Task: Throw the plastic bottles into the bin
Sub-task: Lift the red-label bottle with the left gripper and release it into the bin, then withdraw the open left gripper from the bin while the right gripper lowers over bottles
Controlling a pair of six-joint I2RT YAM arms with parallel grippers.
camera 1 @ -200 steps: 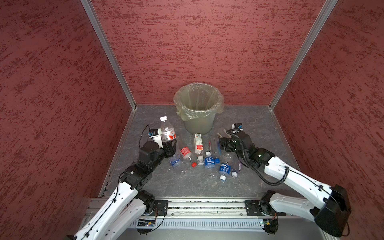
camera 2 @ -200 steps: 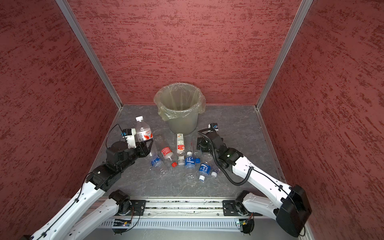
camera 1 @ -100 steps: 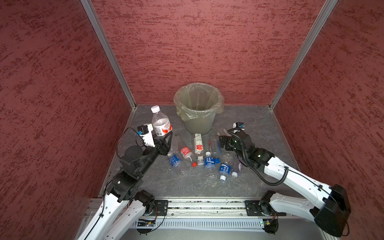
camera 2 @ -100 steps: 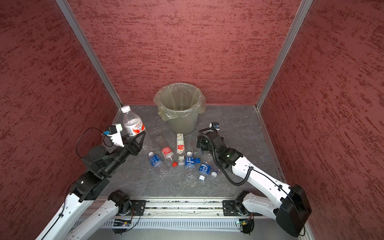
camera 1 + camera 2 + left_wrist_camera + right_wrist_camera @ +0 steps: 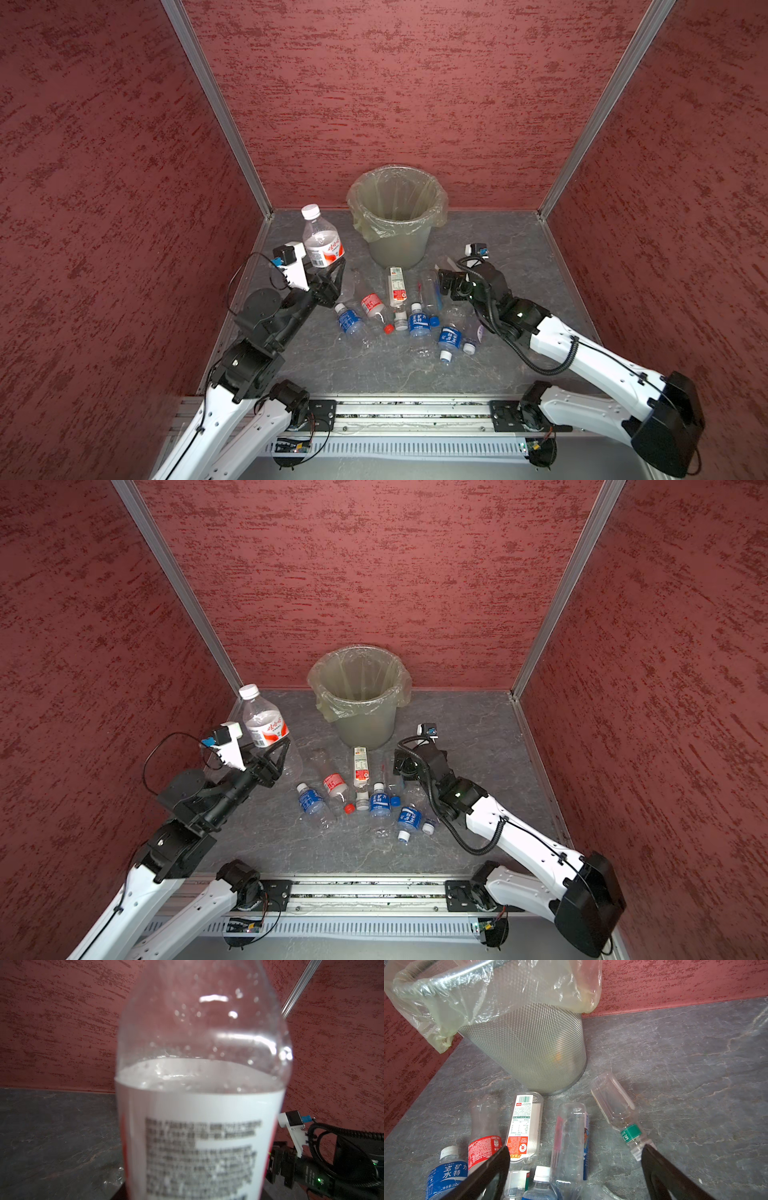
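My left gripper (image 5: 328,268) (image 5: 272,748) is shut on the lower body of a clear plastic bottle (image 5: 321,245) (image 5: 264,723) with a white-and-red label and a white cap. The bottle is upright, off the floor, left of the bin (image 5: 397,249) (image 5: 365,725). It fills the left wrist view (image 5: 199,1105) and hides the fingers there. Several more plastic bottles (image 5: 397,286) (image 5: 376,804) lie in front of the bin. My right gripper (image 5: 446,282) (image 5: 401,764) (image 5: 575,1149) hangs open well above that pile.
Red textured walls close the cell on three sides, and the held bottle is near the left one. A red cap (image 5: 388,329) and a blue cap (image 5: 434,321) are on two of the bottles. The bin's bag (image 5: 488,991) hangs over its mesh wall.
The left arm has drawn back and lifted the held bottle up and a little left, away from the pile. The right arm and the bottles on the floor have not moved.
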